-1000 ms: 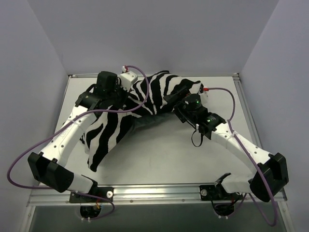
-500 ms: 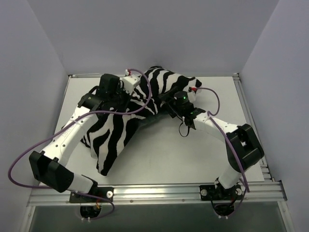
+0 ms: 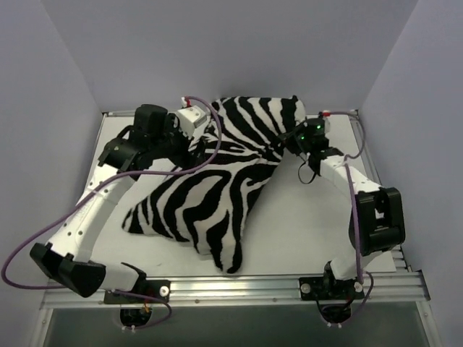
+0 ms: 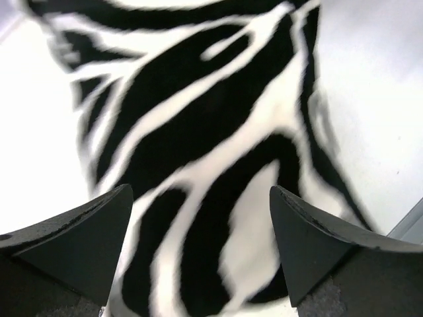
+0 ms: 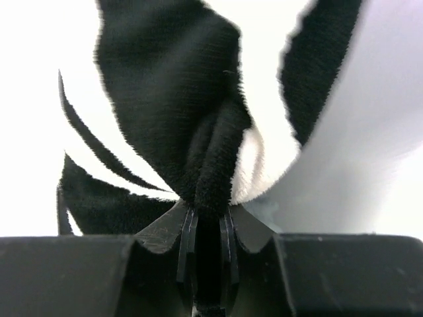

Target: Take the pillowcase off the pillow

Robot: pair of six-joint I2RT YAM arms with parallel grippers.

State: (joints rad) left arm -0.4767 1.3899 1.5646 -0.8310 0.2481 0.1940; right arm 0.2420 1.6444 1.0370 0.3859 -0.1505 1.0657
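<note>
The zebra-striped pillowcase (image 3: 217, 195) lies spread across the table from the back middle to the front. The pillow is hidden; no plain white cushion shows. My left gripper (image 3: 195, 144) hovers over the cover's back-left part. In the left wrist view it (image 4: 198, 198) is open, its two dark fingers (image 4: 92, 238) wide apart, with striped fabric (image 4: 218, 119) below and nothing between them. My right gripper (image 3: 288, 141) is at the cover's back-right corner. In the right wrist view it (image 5: 206, 212) is shut on a bunched black fold of the pillowcase (image 5: 198, 132).
The white table (image 3: 311, 231) is boxed in by pale walls at the back and both sides. An aluminium rail (image 3: 231, 285) runs along the front edge by the arm bases. Purple cables (image 3: 43, 224) loop from both arms.
The left gripper opened and let go of the fabric. The right gripper shut on a fold and swung back-right. The cover has spread out flatter, toward the front.
</note>
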